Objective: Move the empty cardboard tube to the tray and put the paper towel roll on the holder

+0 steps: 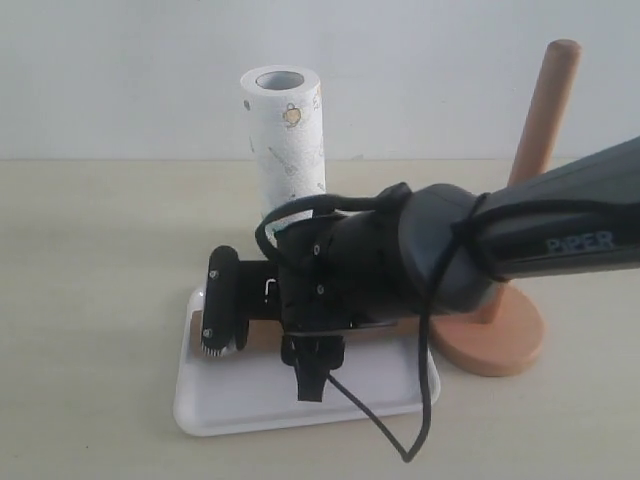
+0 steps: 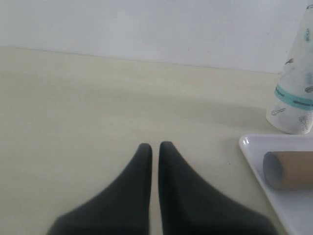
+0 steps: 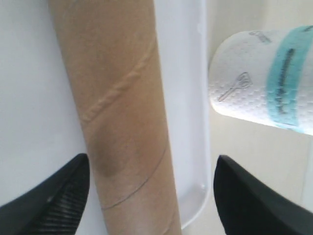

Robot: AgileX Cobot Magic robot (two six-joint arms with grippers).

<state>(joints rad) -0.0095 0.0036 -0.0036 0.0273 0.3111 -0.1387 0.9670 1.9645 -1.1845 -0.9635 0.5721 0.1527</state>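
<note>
The empty cardboard tube (image 3: 117,112) lies flat in the white tray (image 3: 183,88), along its far rim. My right gripper (image 3: 151,161) is open, one finger on each side of the tube, not pressing it. In the exterior view the right arm covers most of the tube (image 1: 255,335); its gripper (image 1: 312,309) hangs over the tray (image 1: 290,410). The paper towel roll (image 1: 285,140) stands upright behind the tray. The wooden holder (image 1: 540,120) stands bare at the right. My left gripper (image 2: 155,145) is shut on nothing, held well above the table beside the tray (image 2: 254,152); the tube's open end (image 2: 288,169) shows there.
A black cable (image 1: 400,430) from the right arm loops over the tray's near right corner. The holder's round base (image 1: 500,335) sits just right of the tray, partly behind the arm. The paper towel roll (image 2: 296,98) stands close to the tray's far corner.
</note>
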